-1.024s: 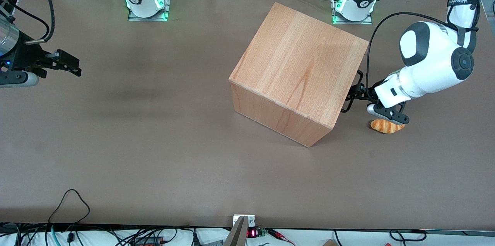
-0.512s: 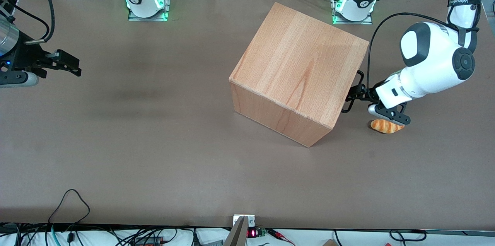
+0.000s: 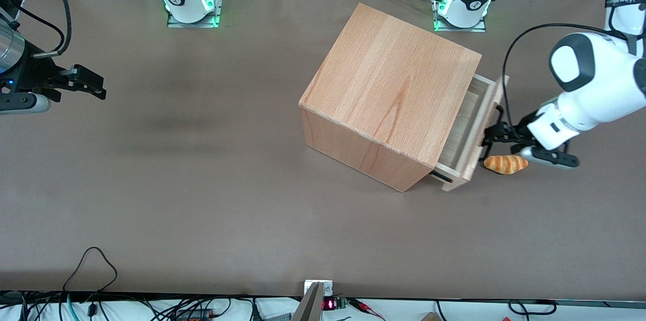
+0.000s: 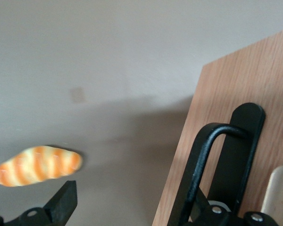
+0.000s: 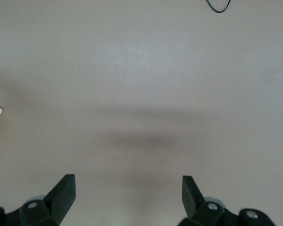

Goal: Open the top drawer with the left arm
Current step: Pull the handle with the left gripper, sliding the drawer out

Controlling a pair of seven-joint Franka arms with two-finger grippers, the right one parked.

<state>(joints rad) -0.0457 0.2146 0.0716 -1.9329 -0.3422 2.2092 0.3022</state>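
The top drawer [image 3: 472, 134] stands partly pulled out of the wooden cube cabinet [image 3: 388, 94], toward the working arm's end of the table. Its front panel [image 4: 254, 108] carries a black bar handle [image 3: 492, 126], which also shows in the left wrist view [image 4: 203, 160]. The left arm [image 3: 590, 89] holds its gripper [image 3: 497, 134] at the handle. In the left wrist view the gripper [image 4: 129, 207] is open. One finger [image 4: 63, 200] is out over the table, and the other is hooked at the bar and mostly hidden by it.
A small orange striped bread roll [image 3: 505, 163] lies on the brown table [image 3: 202, 184] just in front of the drawer's panel, under the gripper; it also shows in the left wrist view [image 4: 35, 165]. Cables lie along the table's near edge.
The drawer has slid out of the cabinet toward the working arm's end of the table. The left arm and gripper have moved the same way with the handle. The roll has not moved.
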